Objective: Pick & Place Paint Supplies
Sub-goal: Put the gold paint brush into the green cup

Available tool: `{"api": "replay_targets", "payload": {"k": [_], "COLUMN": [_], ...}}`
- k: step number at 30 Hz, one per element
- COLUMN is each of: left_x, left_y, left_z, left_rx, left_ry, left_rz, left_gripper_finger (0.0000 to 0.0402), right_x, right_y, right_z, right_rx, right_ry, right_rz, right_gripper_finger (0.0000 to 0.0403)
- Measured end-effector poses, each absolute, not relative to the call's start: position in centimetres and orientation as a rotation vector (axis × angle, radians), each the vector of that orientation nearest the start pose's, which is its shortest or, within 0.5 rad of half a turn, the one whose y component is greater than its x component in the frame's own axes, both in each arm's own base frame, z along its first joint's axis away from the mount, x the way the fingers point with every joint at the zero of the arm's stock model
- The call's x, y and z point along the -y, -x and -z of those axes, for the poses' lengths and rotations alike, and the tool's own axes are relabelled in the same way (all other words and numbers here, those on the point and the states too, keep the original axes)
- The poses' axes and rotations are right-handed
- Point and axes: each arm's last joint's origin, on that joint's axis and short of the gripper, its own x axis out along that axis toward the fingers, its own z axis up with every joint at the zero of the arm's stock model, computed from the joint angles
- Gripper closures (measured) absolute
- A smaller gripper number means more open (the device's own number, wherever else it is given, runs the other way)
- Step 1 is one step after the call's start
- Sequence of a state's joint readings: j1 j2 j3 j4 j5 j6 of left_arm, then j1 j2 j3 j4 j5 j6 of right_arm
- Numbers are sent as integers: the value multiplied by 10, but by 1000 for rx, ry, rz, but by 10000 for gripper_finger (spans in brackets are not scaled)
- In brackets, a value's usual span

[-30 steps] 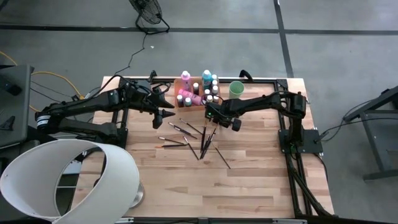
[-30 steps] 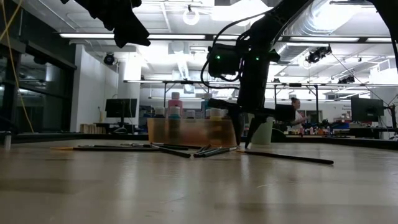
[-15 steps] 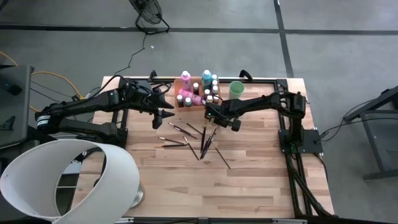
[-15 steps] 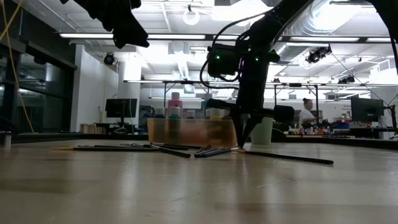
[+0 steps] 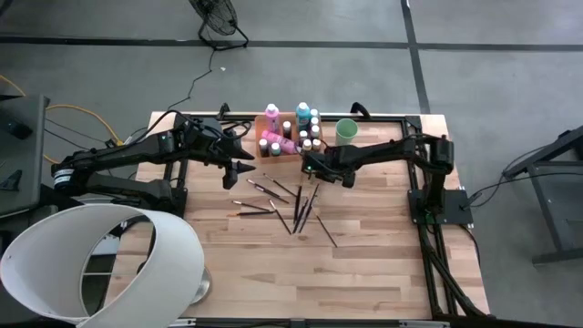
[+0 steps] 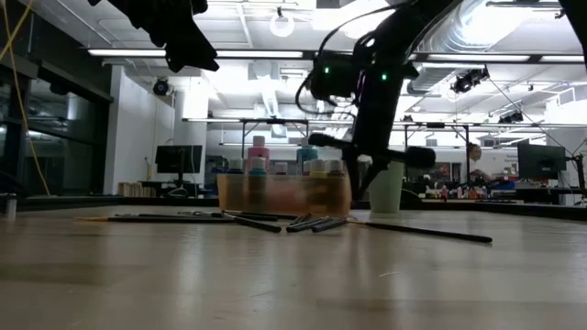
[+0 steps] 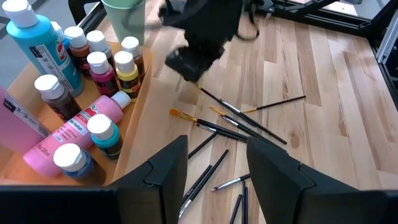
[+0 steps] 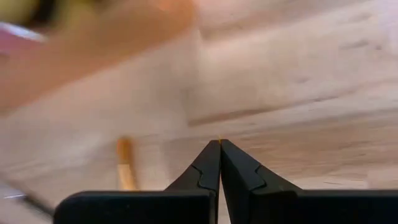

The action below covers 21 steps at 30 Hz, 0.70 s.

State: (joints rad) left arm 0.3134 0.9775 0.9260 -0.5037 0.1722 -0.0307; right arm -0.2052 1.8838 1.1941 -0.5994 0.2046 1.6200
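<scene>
My right gripper (image 8: 219, 144) has just snapped fully shut and lifted from the table; its fingers meet with nothing between them, so I judge that grab missed. The paintbrushes (image 5: 296, 205) lie scattered at center frame, just below it. My left gripper (image 7: 214, 163) hovers half-open, holding nothing, left of the orange tray (image 5: 271, 120).

Lighting's even from above, ceiling lights (image 6: 275, 22) glare in the low view, right wrist view's totally motion-blurred.
</scene>
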Motion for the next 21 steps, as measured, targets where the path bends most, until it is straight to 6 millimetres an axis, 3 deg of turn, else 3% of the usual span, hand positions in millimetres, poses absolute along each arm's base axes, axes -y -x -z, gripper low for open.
{"api": "replay_targets", "payload": {"k": [8, 16, 21], "left_x": [-58, -57, -57], "left_y": [-194, -193, -193], "left_z": [-319, -319, -318], "left_rx": [-538, -541, -541], "left_ry": [167, 168, 172], "left_rz": [-147, -147, -148], "left_gripper_finger": [240, 240, 240], "right_x": [68, 53, 53], "right_y": [-340, -307, -283], "right_z": [-185, -250, -289], "right_rx": [-635, -396, -181], "right_ry": [-1261, -1106, -909], "right_rz": [1254, 1276, 1315], "right_gripper_finger": [400, 400, 400]}}
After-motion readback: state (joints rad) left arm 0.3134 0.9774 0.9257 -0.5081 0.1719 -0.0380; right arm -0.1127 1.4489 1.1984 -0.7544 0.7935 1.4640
